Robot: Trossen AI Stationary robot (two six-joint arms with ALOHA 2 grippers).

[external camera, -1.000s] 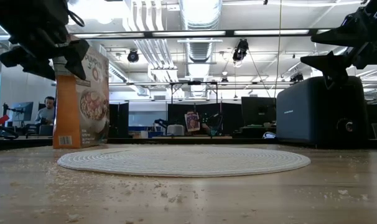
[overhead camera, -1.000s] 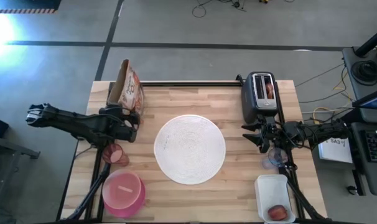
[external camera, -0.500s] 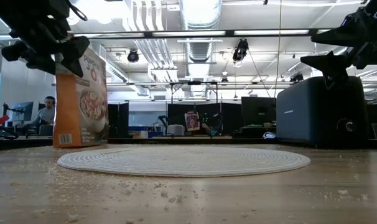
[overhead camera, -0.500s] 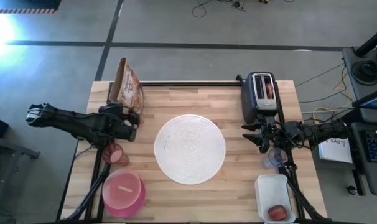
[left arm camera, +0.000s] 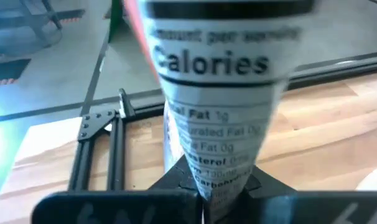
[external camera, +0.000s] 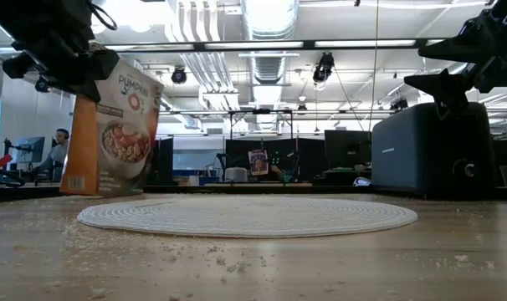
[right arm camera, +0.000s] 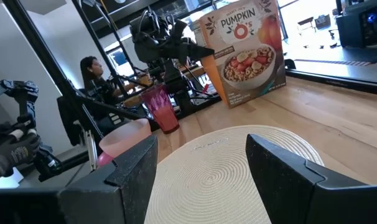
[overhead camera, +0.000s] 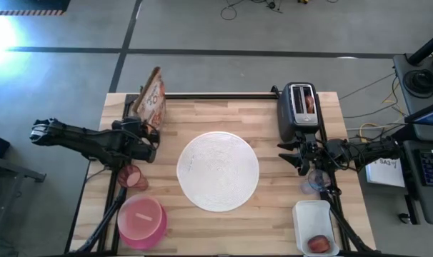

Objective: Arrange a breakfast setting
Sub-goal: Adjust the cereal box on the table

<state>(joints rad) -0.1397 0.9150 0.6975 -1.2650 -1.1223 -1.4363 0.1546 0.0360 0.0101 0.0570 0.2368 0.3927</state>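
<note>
Left end effector has just clamped shut on the top edge of the cereal box; box was upright a second ago, now tilted, lower edge seemingly on the worktop at the back-left corner. Looks like a lift or pour is starting. Right end effector open, holding nothing, hovering in front of the toaster, unmoved. Round white mat sits centre, bare. Pink bowl front-left and pink tumbler beside it aren't placed yet
</note>
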